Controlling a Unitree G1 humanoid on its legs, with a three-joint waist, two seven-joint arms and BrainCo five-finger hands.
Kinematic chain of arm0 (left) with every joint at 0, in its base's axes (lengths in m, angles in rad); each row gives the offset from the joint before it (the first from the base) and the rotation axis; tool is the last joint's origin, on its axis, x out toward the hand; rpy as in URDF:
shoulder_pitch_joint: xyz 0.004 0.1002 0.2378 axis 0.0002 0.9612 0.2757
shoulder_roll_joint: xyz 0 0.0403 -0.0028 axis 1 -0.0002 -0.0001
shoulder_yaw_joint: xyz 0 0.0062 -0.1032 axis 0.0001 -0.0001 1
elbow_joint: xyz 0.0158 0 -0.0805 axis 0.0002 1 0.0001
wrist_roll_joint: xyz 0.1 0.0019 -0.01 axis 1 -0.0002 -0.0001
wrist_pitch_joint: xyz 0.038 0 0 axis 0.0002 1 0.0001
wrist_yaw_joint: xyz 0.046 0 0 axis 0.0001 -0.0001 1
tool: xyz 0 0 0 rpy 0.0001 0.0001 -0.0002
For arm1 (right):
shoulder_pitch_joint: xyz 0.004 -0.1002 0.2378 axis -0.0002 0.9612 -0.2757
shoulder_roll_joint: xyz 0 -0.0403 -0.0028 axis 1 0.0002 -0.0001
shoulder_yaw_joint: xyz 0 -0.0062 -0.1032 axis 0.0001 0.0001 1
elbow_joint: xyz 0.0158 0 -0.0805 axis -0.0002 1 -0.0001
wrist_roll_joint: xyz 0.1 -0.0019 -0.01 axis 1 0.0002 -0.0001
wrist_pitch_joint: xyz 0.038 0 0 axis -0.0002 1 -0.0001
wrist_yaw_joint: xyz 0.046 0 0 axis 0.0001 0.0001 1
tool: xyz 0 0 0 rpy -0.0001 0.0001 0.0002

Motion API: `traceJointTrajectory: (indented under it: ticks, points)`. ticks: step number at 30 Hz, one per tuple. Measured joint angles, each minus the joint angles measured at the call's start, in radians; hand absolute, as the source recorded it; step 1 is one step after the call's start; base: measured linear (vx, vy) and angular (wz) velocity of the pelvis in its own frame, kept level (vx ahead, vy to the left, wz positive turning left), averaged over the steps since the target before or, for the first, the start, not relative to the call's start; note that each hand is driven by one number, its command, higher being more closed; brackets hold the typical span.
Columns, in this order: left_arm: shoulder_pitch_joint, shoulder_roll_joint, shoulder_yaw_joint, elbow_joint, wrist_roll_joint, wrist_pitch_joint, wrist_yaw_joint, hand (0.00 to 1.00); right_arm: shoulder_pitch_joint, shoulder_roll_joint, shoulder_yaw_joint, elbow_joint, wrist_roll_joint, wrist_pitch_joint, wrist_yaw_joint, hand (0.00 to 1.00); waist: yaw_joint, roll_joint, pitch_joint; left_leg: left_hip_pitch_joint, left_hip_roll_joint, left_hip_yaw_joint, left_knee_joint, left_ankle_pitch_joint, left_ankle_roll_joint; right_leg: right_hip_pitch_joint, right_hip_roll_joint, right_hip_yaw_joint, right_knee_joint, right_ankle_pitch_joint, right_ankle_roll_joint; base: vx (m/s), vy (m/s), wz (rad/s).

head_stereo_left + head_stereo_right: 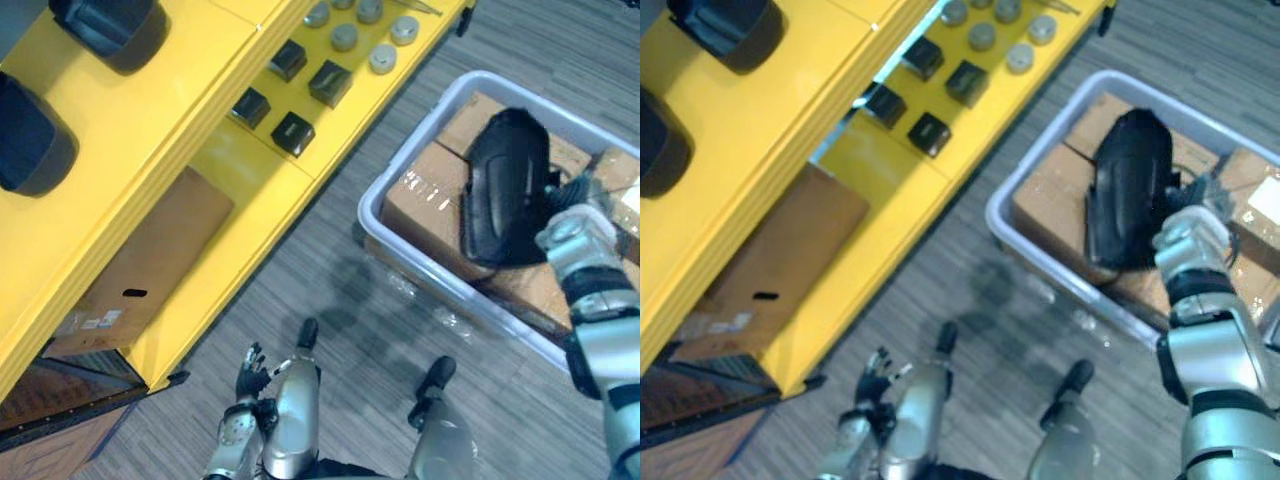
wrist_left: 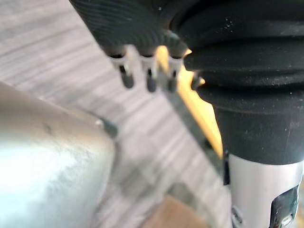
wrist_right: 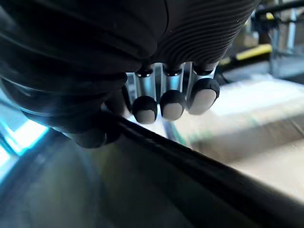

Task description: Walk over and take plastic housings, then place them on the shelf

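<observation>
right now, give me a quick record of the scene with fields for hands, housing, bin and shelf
right hand: curled on the edge of the black housing, over the bin
left hand: open, hanging low, holding nothing
bin: pale, holds cardboard boxes
shelf: yellow; two more housings on top; small black boxes and grey discs on a lower level
stage: housing in hand, not yet on the shelf

There were three black housings (image 1: 505, 190), four small black boxes (image 1: 293, 133), seemingly six grey discs (image 1: 345, 37) at the frame's edge, one grey bin (image 1: 372, 205) and one yellow shelf (image 1: 230, 230).
</observation>
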State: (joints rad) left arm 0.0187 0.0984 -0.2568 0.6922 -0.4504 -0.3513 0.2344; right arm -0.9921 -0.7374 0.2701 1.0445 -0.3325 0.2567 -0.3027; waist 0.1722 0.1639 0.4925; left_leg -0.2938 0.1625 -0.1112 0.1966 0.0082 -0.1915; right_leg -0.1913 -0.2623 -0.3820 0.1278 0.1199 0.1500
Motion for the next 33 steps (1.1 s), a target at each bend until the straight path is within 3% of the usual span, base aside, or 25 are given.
traceJointTrajectory:
  ticks: [1,5,7,9,13,17,21,25,26,29,33]
  points:
    - [0.001,0.004,0.000,-0.022,0.009,-0.002,0.016,0.00,0.005,-0.007,0.000,-0.015,-0.002,-0.009,-0.004,1.00,-0.002,0.000,0.000,0.005,0.001,0.005,-0.004,0.000,0.000,0.000,0.000,0.003,0.000,0.000,0.000,0.03,0.011,-0.15]
    - [-0.020,0.042,0.011,-0.137,0.241,-0.009,0.165,0.00,0.038,-0.039,0.029,-0.124,-0.027,-0.064,-0.018,1.00,-0.028,-0.002,0.000,0.036,0.008,0.040,-0.020,0.000,0.000,-0.001,0.003,0.034,0.000,0.001,-0.001,0.02,0.005,-0.18]
    - [-0.046,0.062,0.013,-0.172,0.374,0.032,0.237,0.00,0.043,-0.040,0.045,-0.158,-0.031,-0.083,-0.028,1.00,-0.048,-0.003,0.001,0.042,0.011,0.045,-0.025,0.000,0.000,-0.001,0.006,0.039,0.000,0.001,-0.001,0.01,-0.004,-0.16]
    - [-0.103,0.084,0.020,-0.199,0.496,0.102,0.304,0.00,0.049,-0.039,0.068,-0.213,-0.035,-0.099,-0.030,1.00,-0.052,-0.015,-0.003,0.049,0.019,0.071,-0.030,0.000,-0.001,-0.017,0.012,0.064,-0.002,0.006,-0.006,0.00,-0.007,-0.28]
    - [-0.237,0.144,0.022,-0.201,0.625,0.181,0.354,0.00,0.057,-0.027,0.088,-0.254,-0.035,-0.133,-0.058,1.00,-0.062,-0.044,-0.004,0.049,0.030,0.093,-0.033,0.000,-0.001,-0.029,0.025,0.086,-0.017,0.021,-0.011,0.00,-0.012,-0.19]
    - [-0.378,0.191,0.036,-0.204,0.625,0.171,0.349,0.00,0.057,-0.001,0.088,-0.257,-0.034,-0.156,-0.111,1.00,-0.083,-0.063,-0.007,0.049,0.031,0.100,-0.033,0.000,-0.001,-0.034,0.027,0.094,-0.018,0.025,-0.012,0.00,-0.001,-0.07]
    - [-0.468,0.193,0.034,-0.244,0.538,0.112,0.297,0.00,0.050,0.034,0.085,-0.289,-0.034,-0.177,-0.149,1.00,-0.091,-0.067,-0.009,0.049,0.035,0.115,-0.033,0.000,-0.001,-0.038,0.035,0.109,-0.036,0.040,-0.015,0.00,0.001,-0.10]
    - [-0.585,0.154,-0.012,-0.250,0.248,0.091,0.121,0.00,0.024,0.102,0.082,-0.335,-0.035,-0.216,-0.199,1.00,-0.119,-0.069,-0.009,0.049,0.036,0.120,-0.029,-0.001,-0.002,-0.041,0.036,0.115,-0.037,0.044,-0.016,0.00,0.002,-0.04]
    - [-0.608,0.137,-0.029,-0.250,0.153,0.097,0.062,0.00,0.004,0.131,0.073,-0.337,-0.035,-0.230,-0.206,1.00,-0.127,-0.074,-0.012,0.049,0.036,0.124,-0.029,-0.001,-0.002,-0.046,0.037,0.122,-0.037,0.046,-0.018,-0.01,0.004,-0.11]
    - [-0.657,0.089,-0.072,-0.245,0.012,0.135,-0.031,0.00,-0.029,0.160,0.063,-0.373,-0.037,-0.261,-0.230,1.00,-0.135,-0.086,-0.014,0.049,0.038,0.148,-0.015,-0.010,-0.003,-0.058,0.038,0.146,-0.038,0.053,-0.017,0.00,0.010,-0.21]
    - [-0.730,0.069,-0.105,-0.209,-0.067,0.199,-0.068,0.00,-0.067,0.189,0.060,-0.415,-0.037,-0.285,-0.247,1.00,-0.154,-0.094,-0.011,0.049,0.039,0.169,0.002,-0.021,-0.002,-0.070,0.039,0.169,-0.038,0.060,-0.018,-0.01,0.019,-0.15]
